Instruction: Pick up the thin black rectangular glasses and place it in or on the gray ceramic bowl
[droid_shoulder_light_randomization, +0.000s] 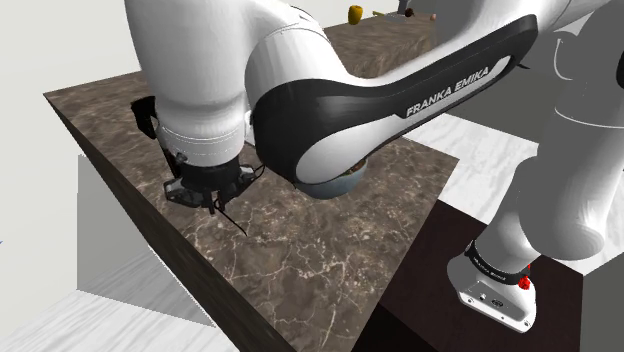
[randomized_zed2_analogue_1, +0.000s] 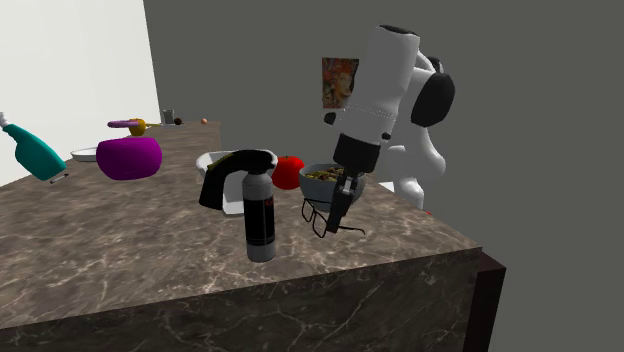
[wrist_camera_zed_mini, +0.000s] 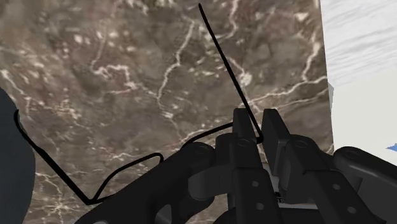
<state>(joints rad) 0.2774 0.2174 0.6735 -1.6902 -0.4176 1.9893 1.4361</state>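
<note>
As the black gripper (wrist_camera_zed_mini: 256, 125) pinches the thin black rectangular glasses (wrist_camera_zed_mini: 223, 57) by one temple, best carry slowly over the grey round bowl (randomized_zed2_analogue_1: 318, 184).

Arm (droid_shoulder_light_randomization: 400, 100) arches up from its base and reaches across to the shoulder view's left, forearm nearly level. Wrist (droid_shoulder_light_randomization: 200, 130) is folded straight down, end effector (droid_shoulder_light_randomization: 208, 196) aimed at the desk (droid_shoulder_light_randomization: 330, 260) and low over it. From the wrist view, the two black fingers (wrist_camera_zed_mini: 242, 130) stand almost together, pinching a thin wire of the glasses (wrist_camera_zed_mini: 222, 57).
</note>
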